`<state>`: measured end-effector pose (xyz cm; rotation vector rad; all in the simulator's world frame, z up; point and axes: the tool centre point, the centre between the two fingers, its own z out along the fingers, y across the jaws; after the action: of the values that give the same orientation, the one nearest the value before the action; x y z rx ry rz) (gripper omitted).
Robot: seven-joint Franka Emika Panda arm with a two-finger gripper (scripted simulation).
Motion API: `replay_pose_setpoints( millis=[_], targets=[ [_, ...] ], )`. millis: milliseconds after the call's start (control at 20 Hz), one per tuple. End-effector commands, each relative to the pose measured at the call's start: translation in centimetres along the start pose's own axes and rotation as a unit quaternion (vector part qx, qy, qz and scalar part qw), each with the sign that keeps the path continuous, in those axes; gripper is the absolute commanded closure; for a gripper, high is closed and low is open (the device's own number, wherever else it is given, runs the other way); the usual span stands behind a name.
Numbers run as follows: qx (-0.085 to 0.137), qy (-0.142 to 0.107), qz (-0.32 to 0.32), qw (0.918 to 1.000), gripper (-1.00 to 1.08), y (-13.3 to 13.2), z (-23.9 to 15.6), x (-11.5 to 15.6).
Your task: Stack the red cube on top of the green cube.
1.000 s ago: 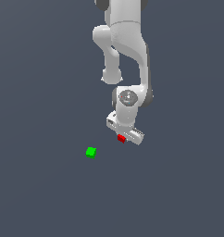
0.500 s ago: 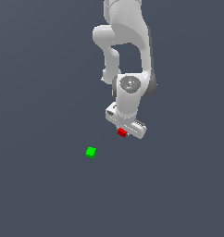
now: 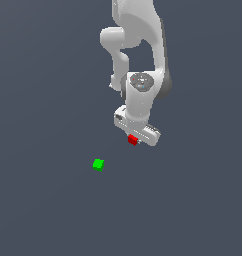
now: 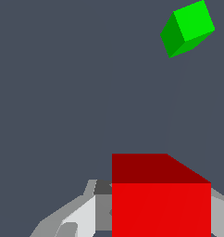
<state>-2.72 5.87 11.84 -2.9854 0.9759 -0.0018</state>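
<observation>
Your end effector (image 3: 134, 136) sits just right of centre in the exterior view, clamped on the red cube (image 3: 132, 140), which shows at its lower edge. The green cube (image 3: 98, 164) lies on the tabletop (image 3: 48, 200) lower left, apart, corner-on in the wrist view.

The red cube (image 3: 132, 140) sits clamped between the gripper (image 3: 134, 138) fingers, apparently off the floor. The green cube (image 3: 98, 164) lies alone on the grey floor, apart toward the exterior view's left.
</observation>
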Motion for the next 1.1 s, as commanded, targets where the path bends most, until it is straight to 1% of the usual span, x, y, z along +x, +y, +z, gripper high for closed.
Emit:
replay_pose_setpoints(
  millis=[0,200,400,600,900,1050],
  targets=[
    [0.0,0.0,0.0,1.0,1.08,0.1,0.1,0.1],
    [0.0,0.0,0.0,1.0,1.08,0.7,0.4,1.2],
    [0.0,0.0,0.0,1.0,1.08,1.8,1.2,3.4],
    [0.0,0.0,0.0,1.0,1.08,3.3,2.2,6.3],
    [0.0,0.0,0.0,1.0,1.08,5.8,3.9,11.4],
    [0.0,0.0,0.0,1.0,1.08,6.7,4.6,13.3]
  ],
)
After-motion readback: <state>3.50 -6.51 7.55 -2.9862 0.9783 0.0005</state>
